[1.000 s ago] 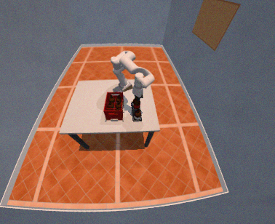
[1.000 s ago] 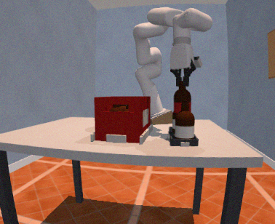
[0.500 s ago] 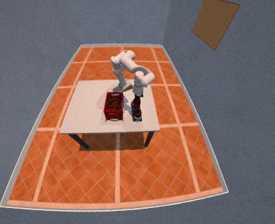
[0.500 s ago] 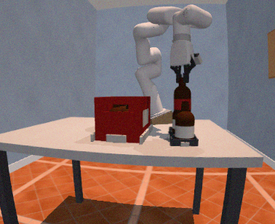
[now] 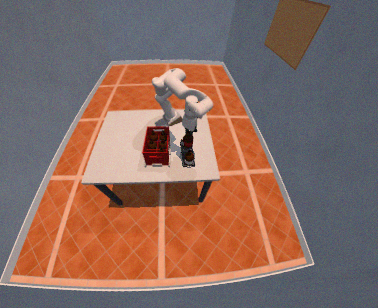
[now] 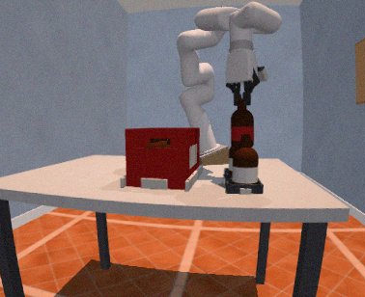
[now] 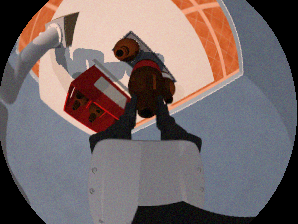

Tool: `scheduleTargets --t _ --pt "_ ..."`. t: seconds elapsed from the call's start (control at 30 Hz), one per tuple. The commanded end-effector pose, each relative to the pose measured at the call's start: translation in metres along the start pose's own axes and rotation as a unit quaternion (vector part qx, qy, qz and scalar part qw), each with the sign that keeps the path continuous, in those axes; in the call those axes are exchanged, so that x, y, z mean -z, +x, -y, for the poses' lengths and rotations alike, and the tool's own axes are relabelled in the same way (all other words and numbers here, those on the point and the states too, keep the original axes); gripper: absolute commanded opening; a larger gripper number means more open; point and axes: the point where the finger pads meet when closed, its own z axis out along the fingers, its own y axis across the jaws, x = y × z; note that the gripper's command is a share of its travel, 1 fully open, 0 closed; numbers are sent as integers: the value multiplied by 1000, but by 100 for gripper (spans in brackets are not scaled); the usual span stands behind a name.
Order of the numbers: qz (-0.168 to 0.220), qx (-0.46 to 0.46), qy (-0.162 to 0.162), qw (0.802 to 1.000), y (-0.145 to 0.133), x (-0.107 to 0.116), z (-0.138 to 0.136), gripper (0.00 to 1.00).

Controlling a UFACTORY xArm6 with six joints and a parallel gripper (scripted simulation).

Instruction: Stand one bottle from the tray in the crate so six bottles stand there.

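You had the end effector clamped on the neck of the brown bottle, long axis vertical, hanging just above the tray. Red crate sat level on the worktop, near, across a gap. Arm reached out, wrist straight down.

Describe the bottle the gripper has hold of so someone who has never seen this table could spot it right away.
Start at the red crate on the white table; just beside it sits a small dark tray of brown bottles. The one meant is the red-banded bottle with the gripper shut on its neck. It stands taller than the white-labelled bottle in front of it, which nothing touches.
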Motion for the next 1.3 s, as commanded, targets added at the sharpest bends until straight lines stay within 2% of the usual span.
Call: scheduleTargets --t 0.0,1.27 --pt "0 0 -2 1000 0 4 0 0" --pt "0 0 -2 1000 0 9 0 0"
